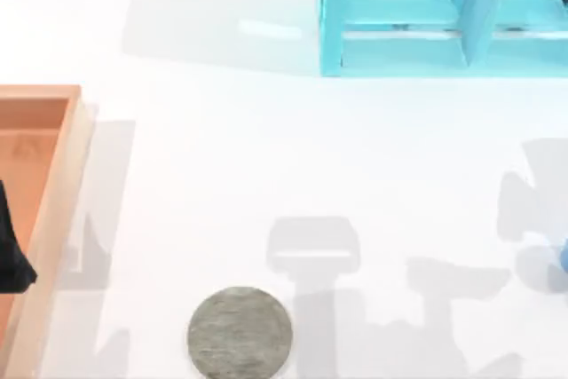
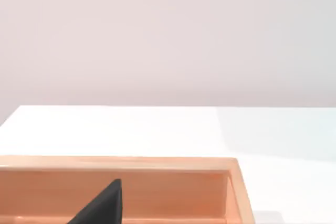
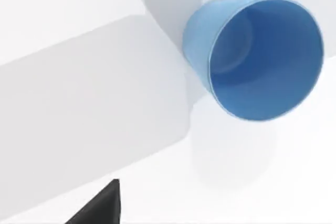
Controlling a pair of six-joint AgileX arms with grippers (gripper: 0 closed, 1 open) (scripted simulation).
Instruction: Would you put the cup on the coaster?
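1. Cup (image 3: 252,59) stands upright on the table (image 1: 266,157), empty, just ahead of the right pincer (image 3: 97,205); pincer opening: cannot tell.
2. Coaster (image 1: 240,332) bare, well apart from the cup toward the table's left. Grasp, carry and placement all remain, judging by this.
3. Left pincer (image 2: 102,205) parked over the wooden tray (image 2: 157,163); opening: cannot tell.
4. No labels or writing legible.
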